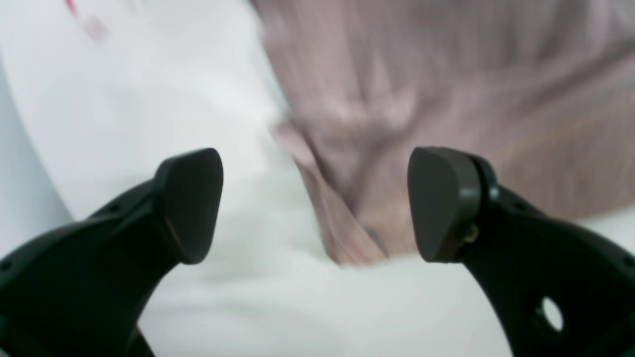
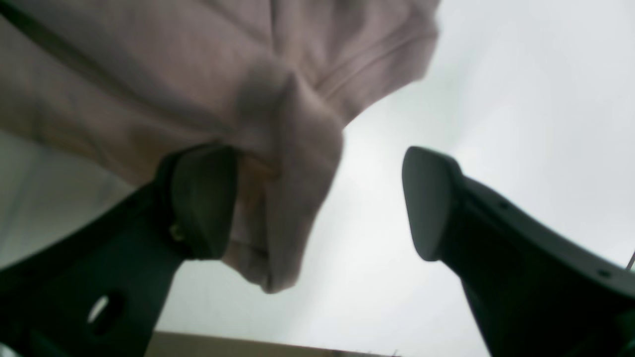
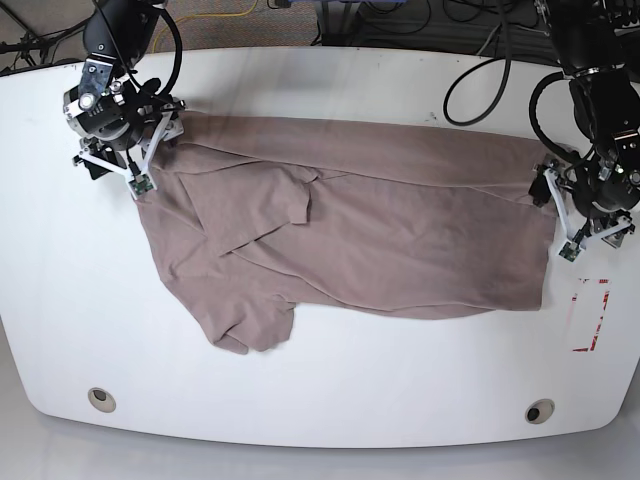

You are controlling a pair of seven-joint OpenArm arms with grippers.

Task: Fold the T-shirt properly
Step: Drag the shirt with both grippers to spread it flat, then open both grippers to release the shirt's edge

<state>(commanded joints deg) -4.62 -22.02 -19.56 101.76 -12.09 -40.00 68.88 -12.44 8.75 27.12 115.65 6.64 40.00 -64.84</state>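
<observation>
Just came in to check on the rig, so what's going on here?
A two-armed robot is working on a plain taupe T-shirt spread on the white table. The right gripper and left gripper sit at opposite ends of it, jaws open, with cloth between them. One sleeve is folded over; the rest lies wrinkled.

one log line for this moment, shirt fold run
stage: grasp approach | T-shirt: spread, wrinkled | left gripper: open, at corner | right gripper: open, fabric between fingers
</observation>
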